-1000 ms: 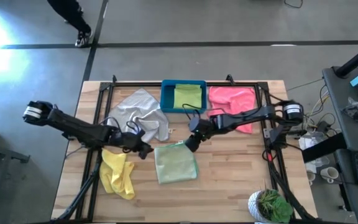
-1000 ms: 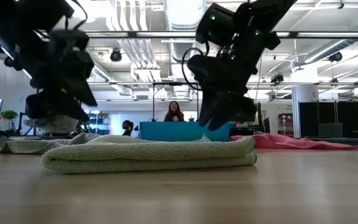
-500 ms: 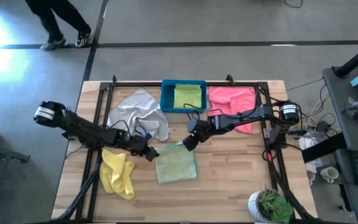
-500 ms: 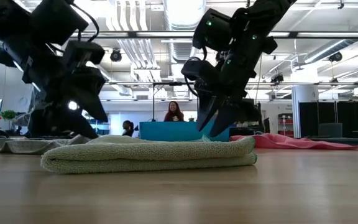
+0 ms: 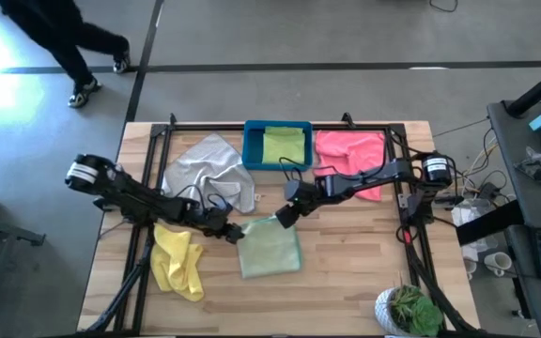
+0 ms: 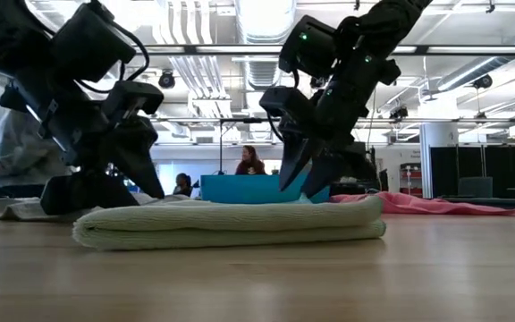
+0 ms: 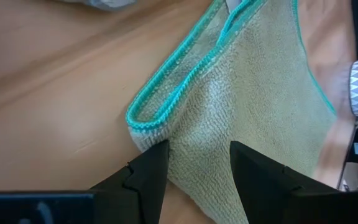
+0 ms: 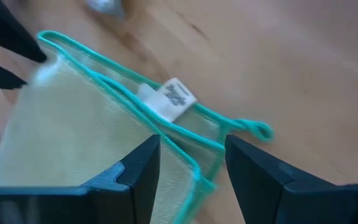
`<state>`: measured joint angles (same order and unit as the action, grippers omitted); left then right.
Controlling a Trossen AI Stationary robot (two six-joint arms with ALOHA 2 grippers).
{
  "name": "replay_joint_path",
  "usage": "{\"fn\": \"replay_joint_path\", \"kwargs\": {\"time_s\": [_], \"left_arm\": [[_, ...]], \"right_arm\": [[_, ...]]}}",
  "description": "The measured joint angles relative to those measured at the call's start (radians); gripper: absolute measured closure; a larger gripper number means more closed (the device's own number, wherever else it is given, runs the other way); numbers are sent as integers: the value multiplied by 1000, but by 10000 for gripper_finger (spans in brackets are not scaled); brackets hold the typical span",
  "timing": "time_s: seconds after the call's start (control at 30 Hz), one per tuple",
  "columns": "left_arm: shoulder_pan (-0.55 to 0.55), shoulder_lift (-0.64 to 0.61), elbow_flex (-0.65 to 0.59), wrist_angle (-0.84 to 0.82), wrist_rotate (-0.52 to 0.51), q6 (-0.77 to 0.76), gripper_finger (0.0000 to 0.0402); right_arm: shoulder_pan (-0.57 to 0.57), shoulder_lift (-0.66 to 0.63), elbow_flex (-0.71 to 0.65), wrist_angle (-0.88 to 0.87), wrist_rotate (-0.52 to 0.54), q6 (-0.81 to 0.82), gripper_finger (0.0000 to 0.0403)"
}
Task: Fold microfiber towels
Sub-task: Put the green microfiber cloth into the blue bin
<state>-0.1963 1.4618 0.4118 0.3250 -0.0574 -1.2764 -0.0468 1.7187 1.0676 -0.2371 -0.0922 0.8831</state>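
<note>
The pale sage green towel (image 5: 269, 248) lies folded flat on the wooden table, its teal-stitched edges stacked at its far side (image 8: 135, 106). My left gripper (image 5: 236, 232) is open and slants down from the table's left at the towel's far left corner (image 7: 145, 127). My right gripper (image 5: 283, 216) is open and stands just above the far right corner, near the white tag (image 8: 178, 96), with its fingertips (image 6: 295, 179) clear of the cloth. The grey towel (image 5: 209, 169), pink towel (image 5: 350, 150) and yellow towel (image 5: 178, 263) lie loose on the table. The lime towel (image 5: 285, 145) lies in the blue bin. My left gripper has its open fingers at the sage towel's far left corner (image 7: 160, 140), coming slanting down from the table's left. One fingertip (image 7: 157, 155) meets the folded edge and the other (image 7: 244, 158) is over the top layer. The towel lies flat on the table.
The blue bin (image 5: 250, 150) stands at the far edge between the grey and pink towels. A potted plant (image 5: 409, 310) sits at the near right corner. A person (image 5: 64, 42) walks on the floor beyond the far left corner. Bare wood lies right of the sage towel.
My left gripper has come down and gone toward the table's right, up to the sage towel's far left corner, rolling a little. The towel has slid slightly toward the table's right, still folded flat. My right gripper has rolled about its own line over the far right corner.
</note>
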Motion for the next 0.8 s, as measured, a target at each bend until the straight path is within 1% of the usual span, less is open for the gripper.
{"fn": "replay_joint_path", "kwargs": {"time_s": [0.07,0.2,0.27,0.4,0.53,0.67,0.8], "left_arm": [[0,13,0,20,0,0,242],[0,34,1,47,0,0,242],[0,42,1,61,0,1,242],[0,53,0,84,1,9,242],[0,62,0,91,1,10,242],[0,68,0,94,-1,10,242],[0,80,0,95,-28,5,242]], "right_arm": [[1,0,0,-7,-6,4,232],[1,0,-6,-76,-6,6,232],[1,0,-14,-76,-8,10,232],[5,0,-42,-29,-23,31,232],[8,0,-79,63,-84,68,232],[10,0,-100,74,-66,67,232],[10,7,-129,158,-69,57,232]]}}
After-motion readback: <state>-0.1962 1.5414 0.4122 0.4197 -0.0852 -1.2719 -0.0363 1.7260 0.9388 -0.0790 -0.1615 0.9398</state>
